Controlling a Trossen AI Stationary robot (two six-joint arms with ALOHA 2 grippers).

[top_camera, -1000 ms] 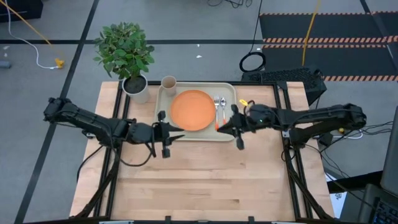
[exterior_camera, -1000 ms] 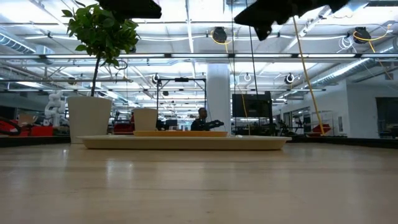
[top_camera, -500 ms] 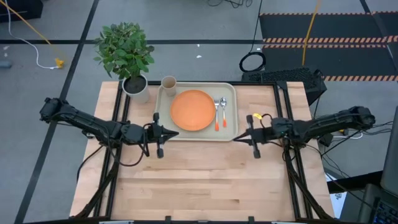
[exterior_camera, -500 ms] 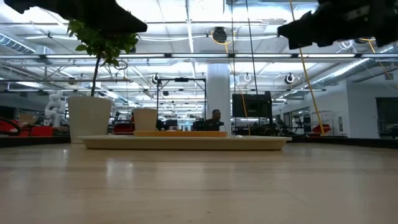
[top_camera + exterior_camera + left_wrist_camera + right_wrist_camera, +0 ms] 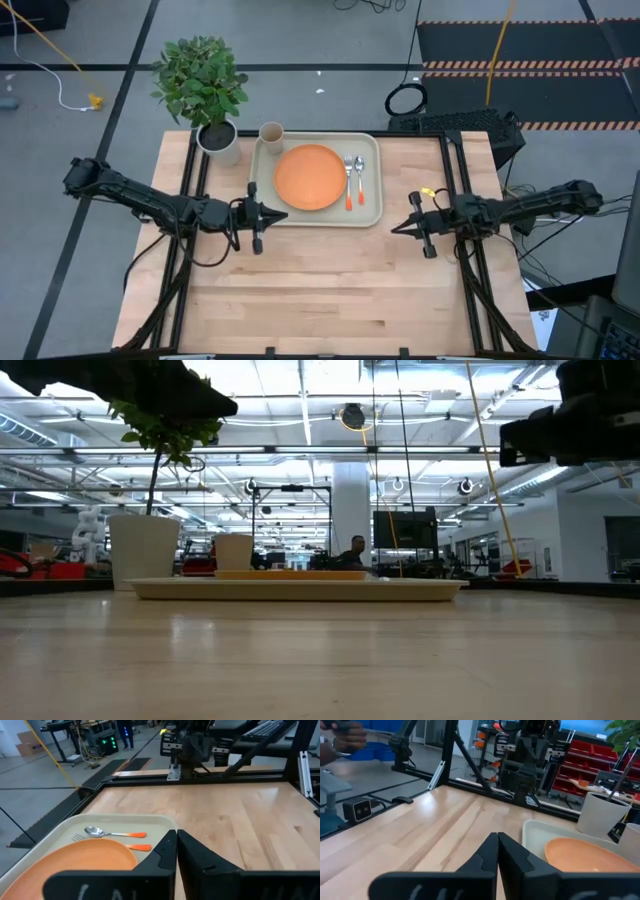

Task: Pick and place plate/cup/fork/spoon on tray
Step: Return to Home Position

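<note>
Wooden worktop [image 5: 330,280] lies bare nearest the viewer, with both arms held well above it on either side of the tray.

1. Left gripper [image 5: 268,214]: fingers pressed together, holding nothing. It hovers just off the tray's near left corner, tip pointing inward toward the tray. In the left wrist view the shut fingers [image 5: 175,851] meet in front of the tray's rim.
2. Right gripper [image 5: 400,227]: fingers likewise pressed together and empty, over bare worktop to the right of the tray and apart from it. This posture is judged a retreat stance, clear of the load.
3. Tray [image 5: 262,175]: sits at the far middle of the worktop. The plate [image 5: 311,177] lies flat at its centre. The fork [image 5: 350,175] and spoon [image 5: 359,174] lie side by side just right of the plate, orange handle ends toward the near edge. The cup [image 5: 271,133] stands upright at the far left corner, inside the rim; the low view shows the cup [image 5: 233,551] near the tray's left end.
4. Plant pot [image 5: 219,140]: stands off the tray, beyond its far left corner.

Judgement: all four items appear placed, so the task looks complete.

Change from the earlier frames: the right gripper has withdrawn from the tray's right edge outward; the left has backed slightly off the tray. Tray contents are unchanged.
</note>
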